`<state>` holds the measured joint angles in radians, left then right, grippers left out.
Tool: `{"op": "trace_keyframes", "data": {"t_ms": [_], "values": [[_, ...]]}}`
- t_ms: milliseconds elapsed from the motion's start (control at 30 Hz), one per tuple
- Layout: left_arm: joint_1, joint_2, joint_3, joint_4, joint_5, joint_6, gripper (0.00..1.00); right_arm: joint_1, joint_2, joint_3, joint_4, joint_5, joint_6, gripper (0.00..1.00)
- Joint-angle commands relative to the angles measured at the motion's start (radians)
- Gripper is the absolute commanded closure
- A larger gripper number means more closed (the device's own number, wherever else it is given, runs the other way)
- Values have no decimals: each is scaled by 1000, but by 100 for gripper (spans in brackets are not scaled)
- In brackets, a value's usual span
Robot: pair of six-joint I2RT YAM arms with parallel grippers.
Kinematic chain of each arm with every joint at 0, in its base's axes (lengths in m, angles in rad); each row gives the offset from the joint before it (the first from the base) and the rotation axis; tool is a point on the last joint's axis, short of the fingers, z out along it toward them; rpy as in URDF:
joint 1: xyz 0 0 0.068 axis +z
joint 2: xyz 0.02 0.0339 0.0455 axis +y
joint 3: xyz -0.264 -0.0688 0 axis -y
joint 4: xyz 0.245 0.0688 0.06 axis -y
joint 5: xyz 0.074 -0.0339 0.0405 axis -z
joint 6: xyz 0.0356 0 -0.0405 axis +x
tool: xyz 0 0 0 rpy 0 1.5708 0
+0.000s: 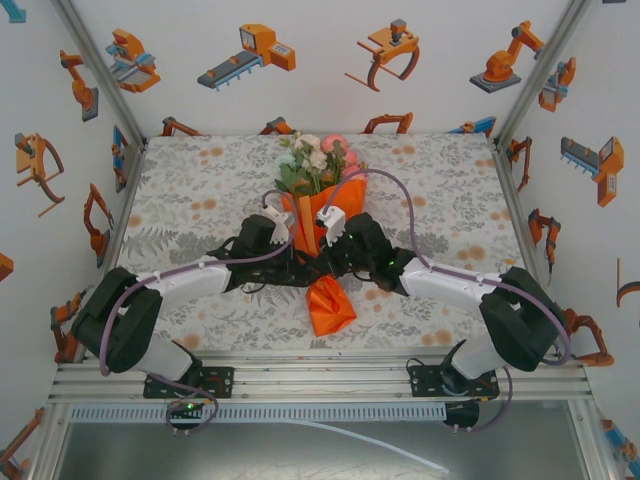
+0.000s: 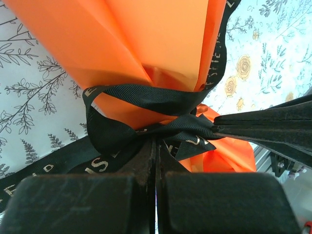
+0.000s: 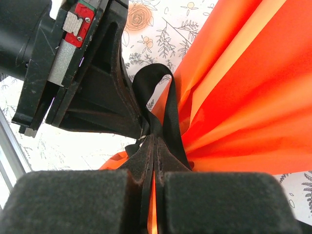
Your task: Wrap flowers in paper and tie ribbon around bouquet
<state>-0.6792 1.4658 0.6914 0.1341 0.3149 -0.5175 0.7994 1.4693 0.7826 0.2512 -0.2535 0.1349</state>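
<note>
- At the near edge of the tabletop (image 1: 200,190), which is covered in a grey-and-orange floral print, the two arm bases are seen side by side. Both arms are bent inward toward the middle.
- Just beyond the bases, the crumpled narrow end of the bouquet (image 1: 330,305) is laid on the tabletop, pointing toward the near edge.
- At the waist of the cone the left hand (image 2: 156,146) is found with its fingers pressed together, and the ribbon (image 2: 146,97) is pinched at their tips where it bunches into a crossing.
- The right hand (image 3: 154,144) is brought in from the opposite side, its fingers likewise pressed together with a strip of the ribbon nipped between them. The tips of the two hands are set just beside each other.
- The ribbon, black with pale lettering, is wound around the cone. In the right wrist view a small loop is seen standing up between the hands. In the left wrist view one tail is trailed across the tabletop and another strip is run up the edge of the cone.
- The paper (image 2: 161,39), bright orange and creased, is seen widening away from the hands.
- At the far, wide end the flowers (image 1: 318,158) are shown above the paper: pink, white and pale-green blooms with leaves.
</note>
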Motion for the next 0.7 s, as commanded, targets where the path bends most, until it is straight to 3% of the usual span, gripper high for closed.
{"op": "trace_keyframes", "data": {"t_ms": [0, 100, 233, 433, 500, 667], "values": [[5, 4, 22, -29, 6, 28, 100, -9, -35, 16, -24, -30, 8, 82], [5, 4, 20, -22, 11, 23, 100, -8, -45, 40, -118, -50, 4, 69], [4, 14, 23, -8, 18, 17, 100, -8, -25, 55, -144, -33, -5, 66], [5, 6, 26, -11, 24, 14, 100, -10, 20, 67, -89, -21, 15, 86], [4, 6, 28, -9, 41, 14, 100, -10, 32, 76, -83, -31, 15, 88], [5, 11, 23, 28, 81, -8, 90, -10, 38, 89, -70, -47, 23, 100]]}}
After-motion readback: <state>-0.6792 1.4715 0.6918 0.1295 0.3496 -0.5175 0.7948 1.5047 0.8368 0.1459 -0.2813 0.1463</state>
